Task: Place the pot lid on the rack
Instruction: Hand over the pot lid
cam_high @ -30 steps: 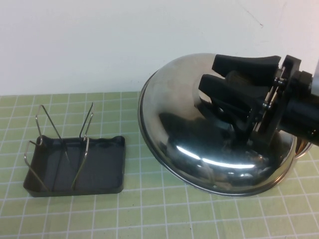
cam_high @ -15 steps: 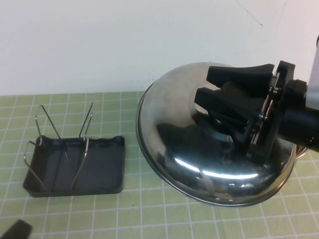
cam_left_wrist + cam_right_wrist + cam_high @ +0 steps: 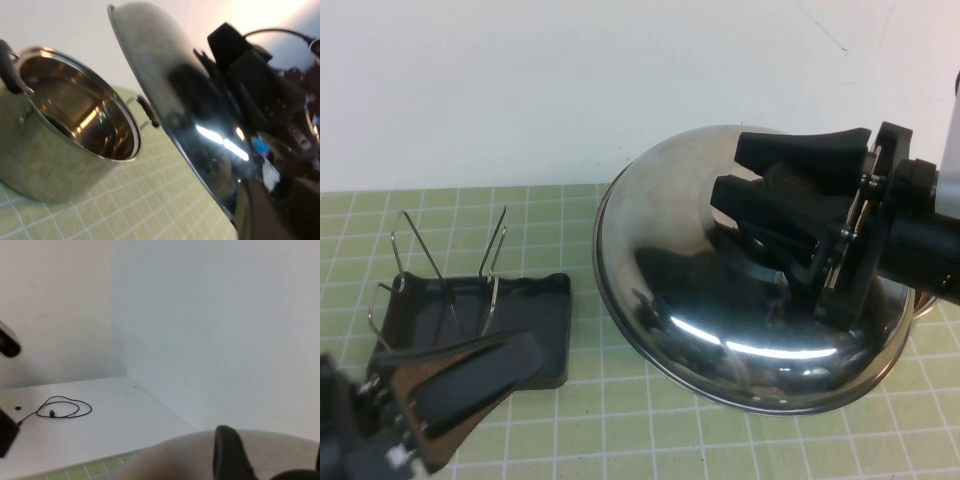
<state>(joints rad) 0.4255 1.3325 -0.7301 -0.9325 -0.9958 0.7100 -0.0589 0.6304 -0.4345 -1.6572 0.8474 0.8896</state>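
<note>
Right gripper [image 3: 775, 205]: black fingers closed on the centre of the pot lid [image 3: 700, 290], at the right of the scene; the knob itself is hidden between the fingers and cannot be made out. The arm body runs off the right edge.

Pot lid: large, round, domed, polished stainless steel, mirror-bright with white highlights and dark reflections of the gripper. Held off the mat and tilted, domed face turned toward the near right and upward, rim plane slanting from far left down to near right. Its far-right rim is hidden behind the gripper. In the left wrist view the lid [image 3: 175, 100] appears edge-on as a steep slanted disc.

Left gripper [image 3: 450, 385]: low at the near left corner, black with a brown inner face, partly cut off by the frame edge; whether its fingers are parted or closed cannot be told. It overlaps the near edge of the rack.

Rack [image 3: 535, 320]: small dark grey rectangular plastic tray with raised rim, flat on the mat, left of the lid and apart from it. Thin bent wire prongs [image 3: 495, 250] stand upright from it, leaning in V shapes.

Pot [image 3: 65, 125]: deep steel vessel, black side handles, open mouth, seen clearly only in the left wrist view, beside the lid.

Mat [image 3: 620, 430]: green, white grid lines.
</note>
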